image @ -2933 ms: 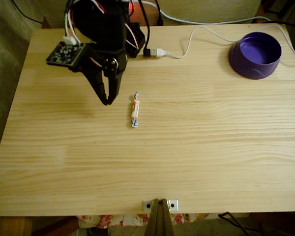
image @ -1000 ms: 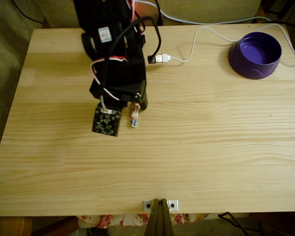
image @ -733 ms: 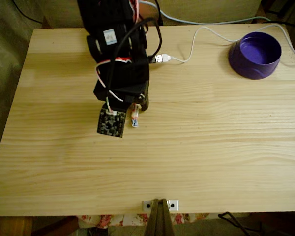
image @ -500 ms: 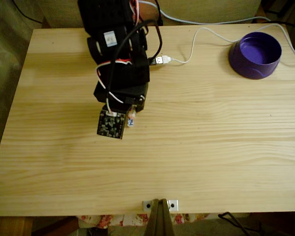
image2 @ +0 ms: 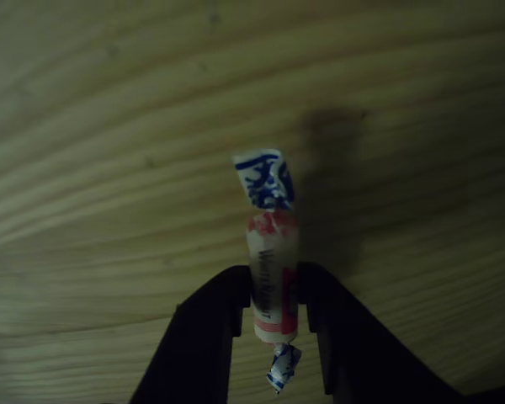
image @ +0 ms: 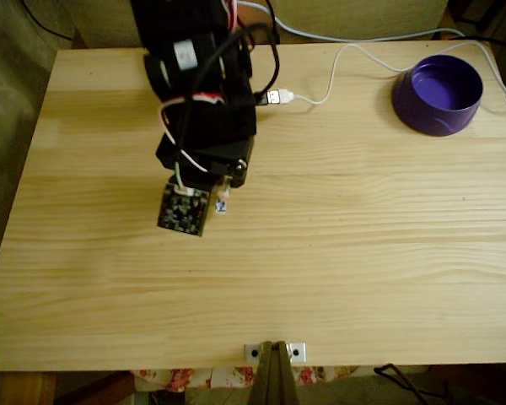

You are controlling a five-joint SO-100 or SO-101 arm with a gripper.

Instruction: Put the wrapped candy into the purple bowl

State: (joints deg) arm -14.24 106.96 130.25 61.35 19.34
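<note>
White with a red band and blue scribbles on the twisted ends, the candy (image2: 272, 278) sits pinched between the two black fingers (image2: 210, 324) in the close-up view. The jaws (image2: 273, 313) are pressing on its lower half from both sides, one wrapper tail poking out below and the other sticking out past the tips. In the fixed view you only get a tiny blue-white bit of the candy (image: 222, 205) peeking out under the arm (image: 204, 101), roughly left of the middle of the desk (image: 337, 253).

So progress-wise: I'd say the grab is done or very nearly done. Can't tell whether the candy is already off the wood or just resting on it. What's left is the whole carry. The bowl (image: 438, 93) is way over in the far right corner of the fixed view, well apart from the arm, and it looks empty. Lift, swing across, drop.

As for writing, there's some dark lettering running along the wrapper's white middle part, but it's too dim and blurry to read. Small white sticker (image: 184, 52) on the arm too, unreadable. A white USB cable (image: 320, 84) trails across the desk between arm and bowl.
</note>
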